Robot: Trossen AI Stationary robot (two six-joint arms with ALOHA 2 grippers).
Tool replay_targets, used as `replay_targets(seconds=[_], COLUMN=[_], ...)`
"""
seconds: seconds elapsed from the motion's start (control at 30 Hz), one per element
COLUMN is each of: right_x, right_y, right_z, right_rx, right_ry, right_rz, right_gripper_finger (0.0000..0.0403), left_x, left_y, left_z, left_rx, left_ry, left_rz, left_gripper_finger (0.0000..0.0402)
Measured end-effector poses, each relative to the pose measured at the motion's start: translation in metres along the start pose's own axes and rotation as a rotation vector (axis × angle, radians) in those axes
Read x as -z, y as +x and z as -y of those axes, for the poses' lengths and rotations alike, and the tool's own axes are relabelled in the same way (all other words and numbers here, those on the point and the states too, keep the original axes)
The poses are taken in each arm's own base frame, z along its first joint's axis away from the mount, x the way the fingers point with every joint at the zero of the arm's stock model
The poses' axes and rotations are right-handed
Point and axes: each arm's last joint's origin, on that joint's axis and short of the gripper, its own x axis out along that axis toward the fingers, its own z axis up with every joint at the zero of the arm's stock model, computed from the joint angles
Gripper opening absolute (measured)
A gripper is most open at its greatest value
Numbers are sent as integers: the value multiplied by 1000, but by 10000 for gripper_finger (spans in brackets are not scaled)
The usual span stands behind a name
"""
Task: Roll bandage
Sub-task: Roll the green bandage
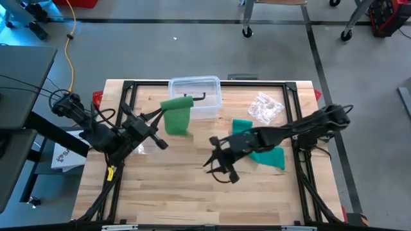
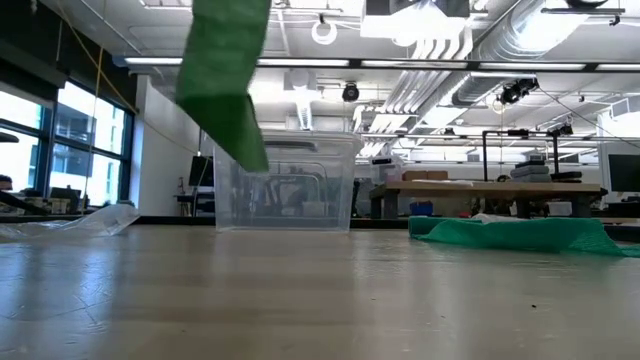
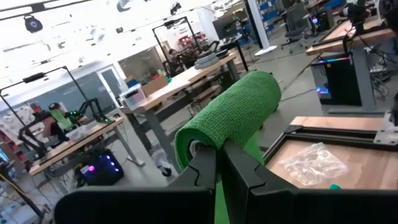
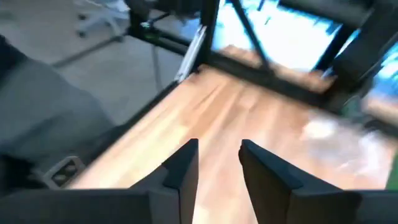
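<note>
Nearest the front edge of the wooden table (image 1: 192, 192): right gripper (image 1: 221, 168), hovering mid-table with nothing between the fingers (image 4: 180, 177), jaws parted by a narrow gap. Just behind that arm, a loose green bandage (image 1: 266, 154) lying crumpled flat on the wood. Over on the other side, left gripper (image 1: 153, 120) clamped tight on a green bandage roll (image 3: 227, 118), held up off the table with a strip (image 2: 225, 75) dangling down from it. Further back, a clear plastic box (image 1: 196, 96) by the far edge, plus a crinkly clear wrapper (image 1: 265, 108) near the far right corner.
</note>
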Motion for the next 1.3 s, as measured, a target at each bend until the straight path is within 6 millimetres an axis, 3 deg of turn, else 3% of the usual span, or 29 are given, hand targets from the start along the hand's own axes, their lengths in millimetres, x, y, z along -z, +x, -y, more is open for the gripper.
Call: replay_targets(seconds=[0.1, 0.27, 0.4, 0.67, 0.9, 1.17, 1.3], right_x=[3, 35, 42, 64, 90, 82, 84], right_y=[4, 21, 18, 28, 42, 29, 26], right_z=[-3, 23, 43, 65, 72, 59, 65], right_rx=[101, 363, 444, 432, 516, 474, 490], right_ry=[-25, 59, 151, 232, 260, 243, 227], right_rz=[-50, -222, -222, -247, -354, -425, -440], right_gripper_finger=[106, 111, 128, 182, 178, 155, 154], left_x=[0, -1, 0, 3, 5, 7, 8], left_y=[0, 0, 0, -1, -1, -1, -1], left_z=[0, 1, 2, 9, 10, 11, 12], left_rx=[13, 36, 38, 149, 156, 158, 160], left_ry=[-27, -36, -37, -72, -88, -82, -83], left_rz=[11, 29, 28, 85, 81, 76, 72], left_gripper_finger=[1, 1, 1, 1, 1, 1, 1])
